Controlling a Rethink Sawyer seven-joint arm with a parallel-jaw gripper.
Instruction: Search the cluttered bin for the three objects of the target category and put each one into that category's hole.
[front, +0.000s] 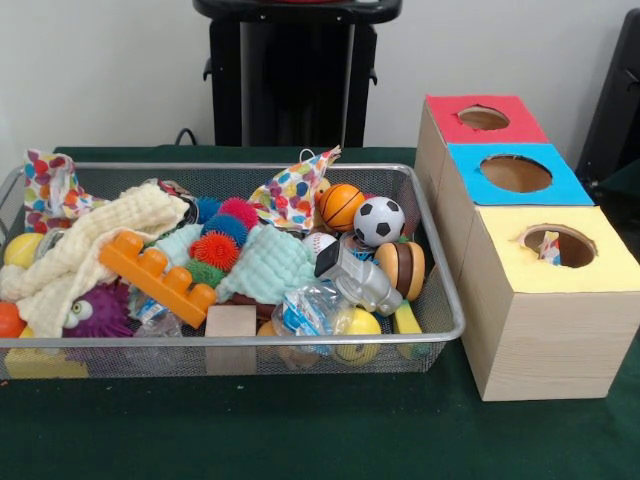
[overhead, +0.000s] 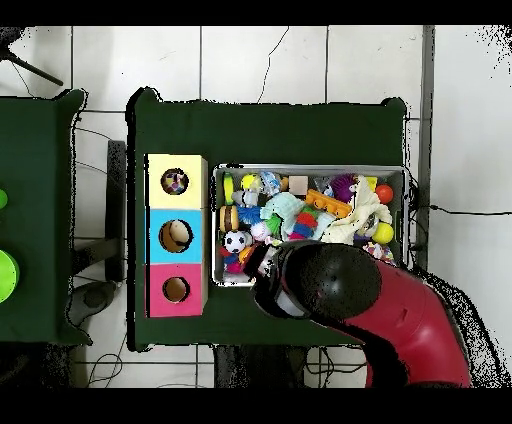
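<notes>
a wire mesh bin (front: 440, 300) sat packed with toys on the green table (front: 300, 430): an orange building block (front: 160, 275), spiky balls (front: 215, 250), a soccer ball (front: 379, 220), a basketball (front: 342, 206) and cloths. beside it stood three boxes with red (front: 483, 118), blue (front: 515, 173) and yellow (front: 558, 245) holes. overhead, the red arm (overhead: 400, 315) covered the bin's corner; its gripper's state could not be told.
</notes>
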